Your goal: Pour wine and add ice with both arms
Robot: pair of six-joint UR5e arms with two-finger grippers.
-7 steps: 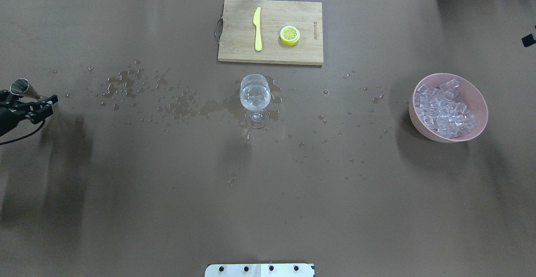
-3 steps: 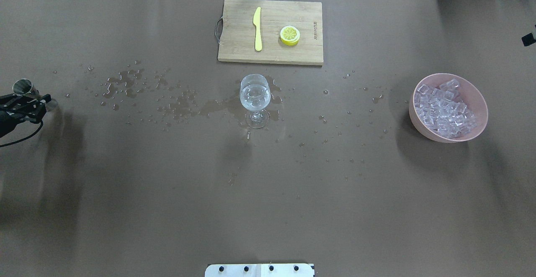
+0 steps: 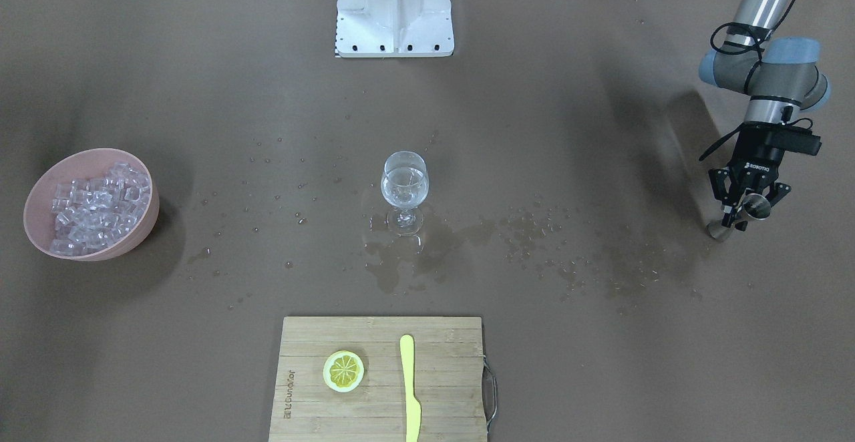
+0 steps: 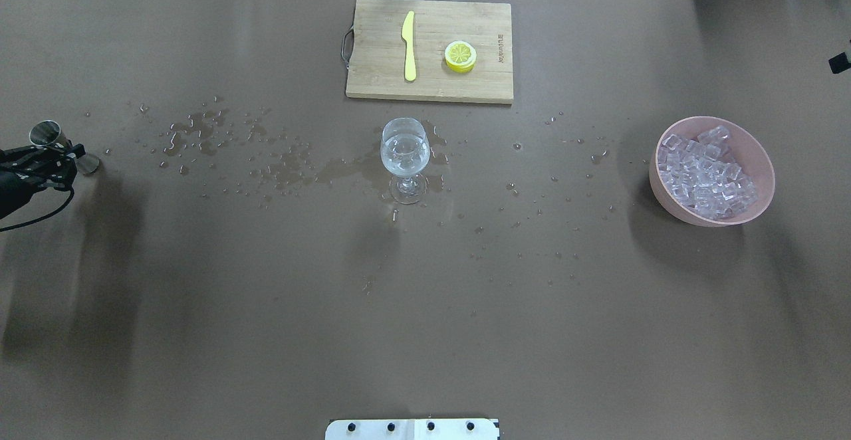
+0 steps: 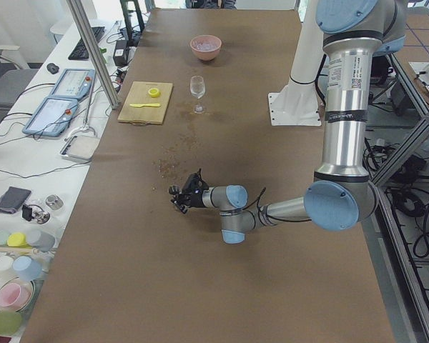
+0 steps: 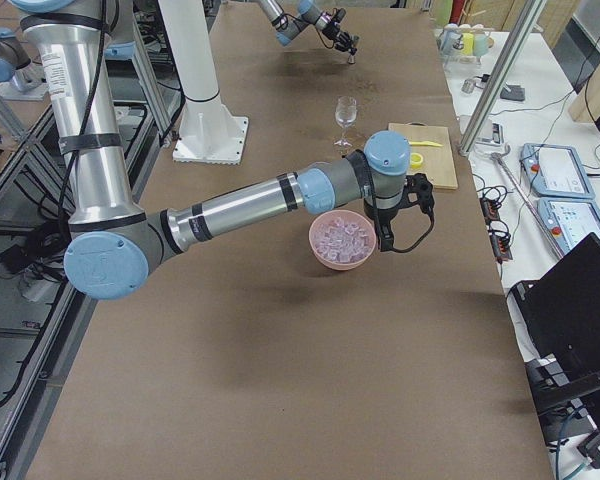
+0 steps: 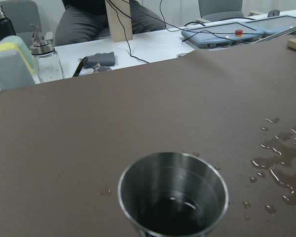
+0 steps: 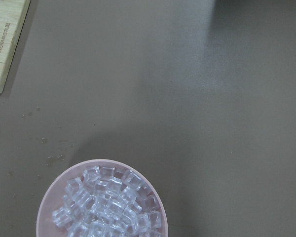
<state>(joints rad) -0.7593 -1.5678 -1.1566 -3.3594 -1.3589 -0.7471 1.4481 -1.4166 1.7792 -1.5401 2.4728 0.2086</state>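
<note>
Clear stemmed wine glass (image 4: 405, 154): upright at mid-table on the brown table cover (image 4: 425, 307).
Wine (image 3: 403, 191): small amount of clear, water-like liquid low in the bowl of the wine glass.
Ice (image 4: 708, 174): heap of small clear cubes with whitish edges, piled in a round pink bowl (image 4: 665, 197) well to the robot's right of the wine glass.
Left gripper (image 3: 743, 209): black, far to the robot's left of the wine glass, low over the table cover, fingers pinched on the narrow waist of a double-ended steel measuring cup (image 7: 172, 187).
Measuring cup: upper mouth open upward, a thin film of liquid at its bottom in the left wrist view; lower end down at the table cover, contact not clear.
Right gripper (image 6: 421, 196): black, held above the table near the pink bowl, well to the right of the wine glass; fingers spread wide.
Spilled liquid (image 4: 346, 171): puddle touching the foot of the wine glass, drops strung out to its left, fewer scattered to its right.
Pale wooden cutting board (image 4: 379, 61): just beyond the wine glass, away from the robot; metal handle on its left end.
Yellow plastic knife (image 4: 409, 44): flat on the board's left half.
Yellow lemon slice (image 4: 460, 56): on the board, right of the knife, apart from it.
</note>
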